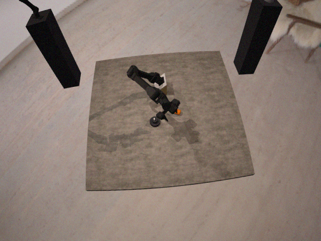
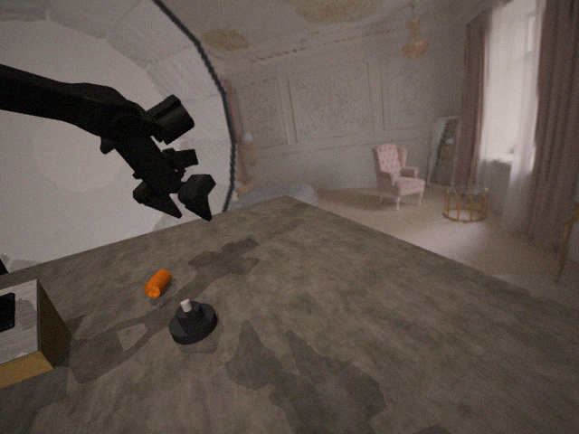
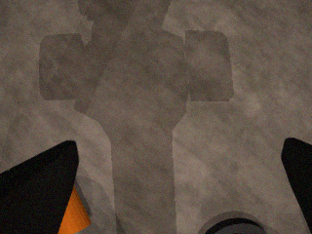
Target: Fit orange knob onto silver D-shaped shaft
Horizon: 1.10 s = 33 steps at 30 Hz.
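The orange knob [image 1: 178,112] [image 2: 157,283] [image 3: 75,216] lies on its side on the table, partly hidden by the gripper in the top view and by a finger in the wrist view. Its hole is not clearly visible. The round dark pedestal [image 1: 154,124] [image 2: 205,323] [image 3: 236,228] stands near it, with the small silver shaft [image 1: 154,118] [image 2: 185,305] upright on top. The shaft's flat side cannot be made out. My gripper [image 1: 171,117] [image 2: 195,217] [image 3: 183,151] is wide open and empty, pointing down high above the table near both. In the wrist view, knob and pedestal show at the bottom edge.
The arm's base block [image 1: 164,90] [image 2: 55,322] stands behind the knob and pedestal in the top view. The brown-grey table [image 1: 165,165] [image 2: 421,336] carries the arm's shadows. Two black pillars [image 1: 55,51] [image 1: 255,38] stand beyond the table's edges.
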{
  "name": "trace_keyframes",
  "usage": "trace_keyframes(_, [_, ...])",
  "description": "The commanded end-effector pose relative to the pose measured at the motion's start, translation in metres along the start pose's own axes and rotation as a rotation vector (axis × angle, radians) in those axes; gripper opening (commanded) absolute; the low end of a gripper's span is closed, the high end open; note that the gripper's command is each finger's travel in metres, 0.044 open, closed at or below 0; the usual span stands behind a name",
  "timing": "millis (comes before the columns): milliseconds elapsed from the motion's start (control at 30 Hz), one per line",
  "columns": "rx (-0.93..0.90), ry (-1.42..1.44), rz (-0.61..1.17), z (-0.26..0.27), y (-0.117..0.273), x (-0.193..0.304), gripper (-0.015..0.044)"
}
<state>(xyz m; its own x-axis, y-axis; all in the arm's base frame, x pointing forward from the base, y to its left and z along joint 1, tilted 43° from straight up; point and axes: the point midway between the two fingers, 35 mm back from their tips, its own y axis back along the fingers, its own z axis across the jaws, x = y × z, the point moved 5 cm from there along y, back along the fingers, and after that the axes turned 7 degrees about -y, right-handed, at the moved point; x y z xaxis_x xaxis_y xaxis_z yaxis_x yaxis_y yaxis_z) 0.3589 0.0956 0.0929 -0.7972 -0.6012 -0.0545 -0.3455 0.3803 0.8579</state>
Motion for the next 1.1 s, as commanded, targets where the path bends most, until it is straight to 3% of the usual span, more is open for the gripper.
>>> trace_keyframes(0, [-0.019, 0.173, 0.216, 0.054, -0.033, 0.026, 0.044])
trace_keyframes(133, [-0.006, 0.363, 0.421, 0.099, -0.057, 0.058, 0.044])
trace_keyframes(233, [0.003, 0.416, 0.475, 0.109, -0.059, 0.073, 0.044])
trace_keyframes(1067, [0.005, 0.42, 0.48, 0.107, -0.095, 0.094, 0.044])
